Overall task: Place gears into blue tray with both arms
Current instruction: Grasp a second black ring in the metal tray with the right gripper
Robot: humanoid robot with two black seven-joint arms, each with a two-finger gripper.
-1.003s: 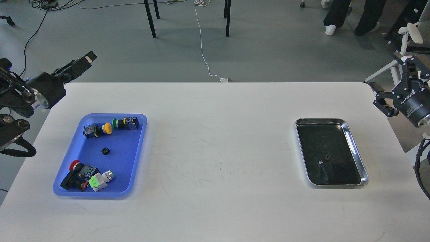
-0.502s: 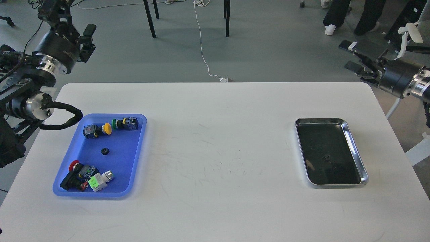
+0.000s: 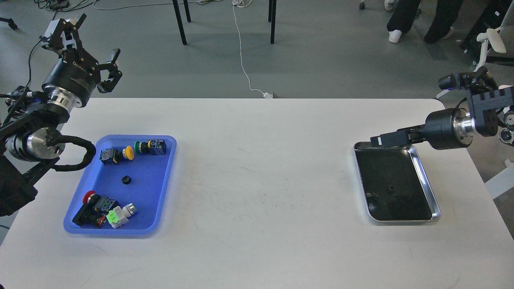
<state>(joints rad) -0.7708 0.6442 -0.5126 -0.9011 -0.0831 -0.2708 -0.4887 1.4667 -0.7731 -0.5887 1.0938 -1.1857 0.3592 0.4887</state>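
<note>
The left gripper hangs spread and empty off the table's far left corner. Nearer than it, one gear lies mid blue tray among push-button switches. The right gripper, side-on, fingers indistinguishable, hovers over the steel tray's far rim; a second gear lies just nearer.

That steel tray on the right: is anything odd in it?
One small black gear lies alone in the steel tray, while the other gear sits in the blue tray. Nothing looks spilled or broken.
</note>
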